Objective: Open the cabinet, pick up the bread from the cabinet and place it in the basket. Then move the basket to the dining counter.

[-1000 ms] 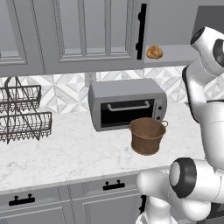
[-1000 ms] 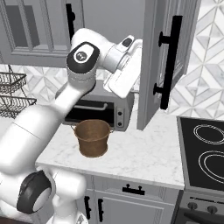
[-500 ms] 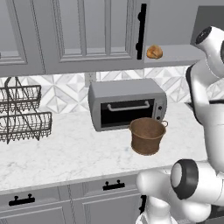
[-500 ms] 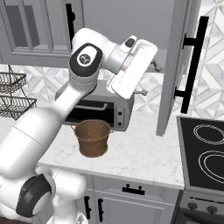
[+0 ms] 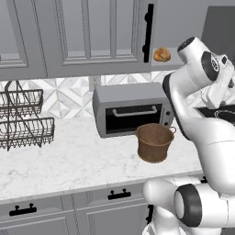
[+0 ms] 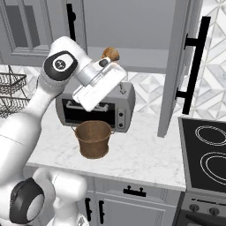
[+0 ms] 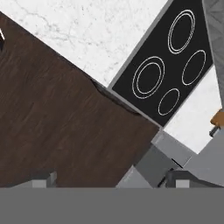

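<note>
The woven basket (image 6: 93,138) stood near the front of the white marble bench (image 5: 69,160), just before a gray toaster oven (image 5: 131,110) against the patterned tile backsplash (image 5: 69,96). A black cooktop (image 6: 207,159) lay alongside. Above, the cabinet (image 6: 183,66) door stood open, the bread (image 5: 161,54) on its shelf. The raised hand (image 6: 112,70) was spread wide, holding nothing.

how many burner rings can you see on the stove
4, all on the black cooktop as seen in the hand view: one at its top, one large at left, one at right, one small at the bottom. The right base view shows just two of them.
</note>
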